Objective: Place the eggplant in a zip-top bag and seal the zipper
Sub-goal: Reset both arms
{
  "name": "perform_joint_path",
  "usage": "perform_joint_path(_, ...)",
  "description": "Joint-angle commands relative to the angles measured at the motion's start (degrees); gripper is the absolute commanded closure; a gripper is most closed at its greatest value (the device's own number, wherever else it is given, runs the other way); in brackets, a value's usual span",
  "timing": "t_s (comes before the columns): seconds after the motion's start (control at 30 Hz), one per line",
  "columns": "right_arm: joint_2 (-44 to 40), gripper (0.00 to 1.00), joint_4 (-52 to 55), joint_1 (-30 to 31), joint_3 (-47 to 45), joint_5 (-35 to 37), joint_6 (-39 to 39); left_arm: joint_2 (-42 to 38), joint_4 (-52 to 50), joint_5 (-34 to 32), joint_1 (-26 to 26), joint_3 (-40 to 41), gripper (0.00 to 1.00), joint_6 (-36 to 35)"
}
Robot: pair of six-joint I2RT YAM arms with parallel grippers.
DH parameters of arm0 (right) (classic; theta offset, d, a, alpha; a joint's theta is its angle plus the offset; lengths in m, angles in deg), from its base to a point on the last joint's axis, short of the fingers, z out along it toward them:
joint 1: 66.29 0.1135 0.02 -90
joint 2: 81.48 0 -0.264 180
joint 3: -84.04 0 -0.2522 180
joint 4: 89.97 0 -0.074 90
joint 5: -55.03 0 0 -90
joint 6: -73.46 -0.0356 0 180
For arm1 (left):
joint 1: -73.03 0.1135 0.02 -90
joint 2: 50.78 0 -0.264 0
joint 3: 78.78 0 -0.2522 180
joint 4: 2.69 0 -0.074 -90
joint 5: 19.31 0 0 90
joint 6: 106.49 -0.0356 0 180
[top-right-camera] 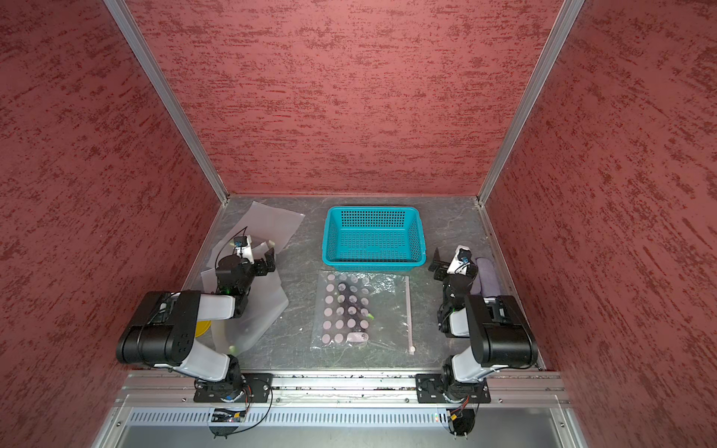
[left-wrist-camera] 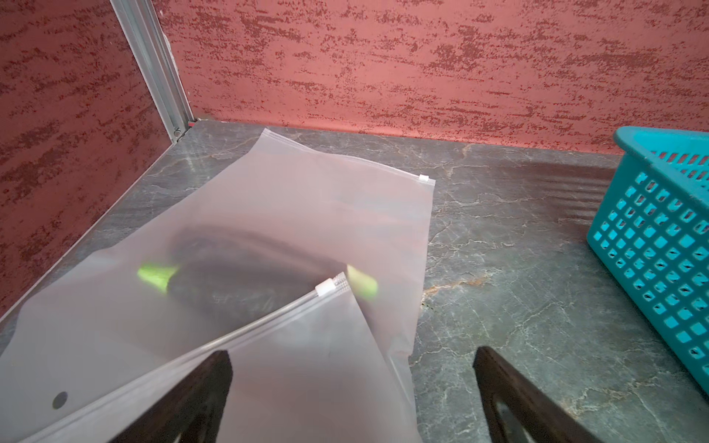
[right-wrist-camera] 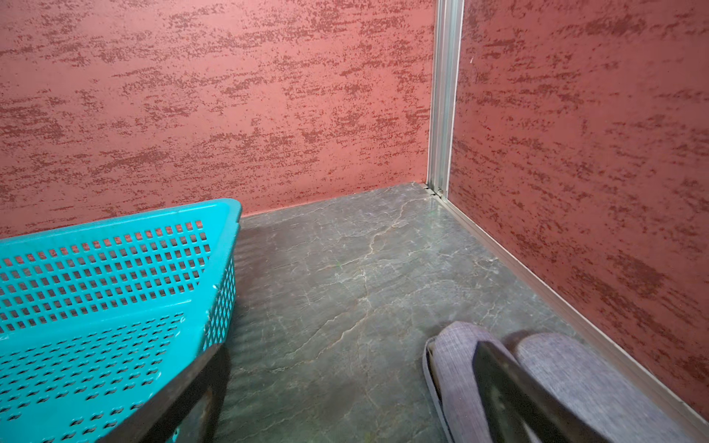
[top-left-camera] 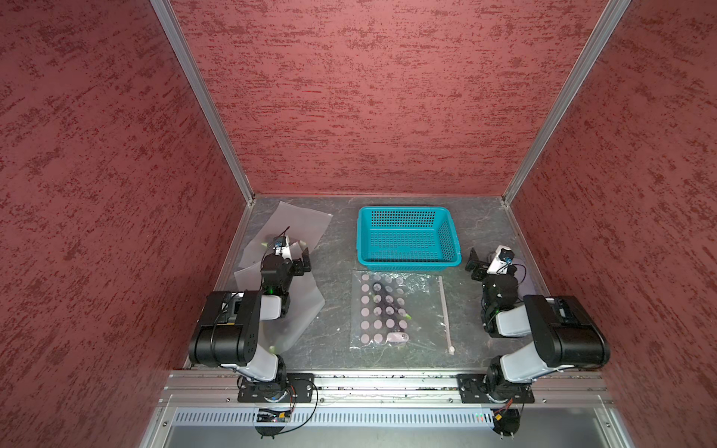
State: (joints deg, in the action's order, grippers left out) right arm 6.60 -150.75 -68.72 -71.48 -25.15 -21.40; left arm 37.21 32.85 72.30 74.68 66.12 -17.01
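Left pincer point(left-wrist-camera: 351, 354) gapes empty over a frosted zip-top bag point(left-wrist-camera: 307, 191), eggplant point(left-wrist-camera: 238, 268) showing through; right pincer point(right-wrist-camera: 351, 347) gapes empty between teal basket point(right-wrist-camera: 115, 268) and grey cloth point(right-wrist-camera: 575, 368).

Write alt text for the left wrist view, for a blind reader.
A dark eggplant with a green stem shows blurred through a frosted zip-top bag on the grey marbled table, with a second frosted bag overlapping it. The open left gripper hovers above the bags, and a teal perforated basket stands beside them.
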Motion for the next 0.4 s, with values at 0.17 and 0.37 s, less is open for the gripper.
perform_joint_path(0.17,-0.3,0.01,-2.6,0.2,0.5,0.0,0.9,-0.1,1.4,1.0,0.2,-0.7,0.00,0.2)
perform_joint_path(0.37,-0.3,0.01,-2.6,0.2,0.6,0.0,0.9,-0.2,1.5,2.2,0.8,-0.6,0.00,0.5)
